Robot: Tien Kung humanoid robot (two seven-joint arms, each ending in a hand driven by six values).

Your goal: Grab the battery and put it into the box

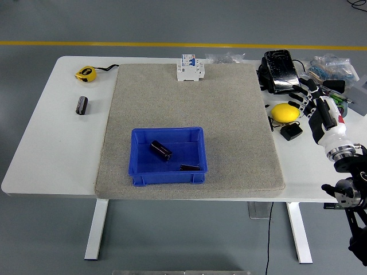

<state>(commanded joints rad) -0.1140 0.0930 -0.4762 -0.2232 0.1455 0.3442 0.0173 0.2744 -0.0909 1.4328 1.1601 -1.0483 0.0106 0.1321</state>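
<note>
Resting on the grey mat [189,109] that covers the middle of the white table [51,154], the blue box [168,156] sits toward the near edge and holds two dark things. One is a black battery [161,150], lying on its side and turned at a slant in the middle of the box floor. The other is a smaller dark piece [190,168] against the near right wall; it is too small to tell what it is.

Another battery [82,105] lies on the bare table to the left of the mat, well apart from the box, with a yellow tape measure [86,73] beyond it near the far left corner. A white switch block [190,67] stands on the far edge of the mat.

The right hand [309,100] comes in from the right edge, over the cluttered right end of the table. Its fingers are spread and hold nothing. It hangs just beside a yellow round thing [285,113], with a small black block [292,132] nearer the table's edge and a black case [279,70] farther back. Clear bags of small parts [332,66] lie at the far right corner. The left arm does not show.
</note>
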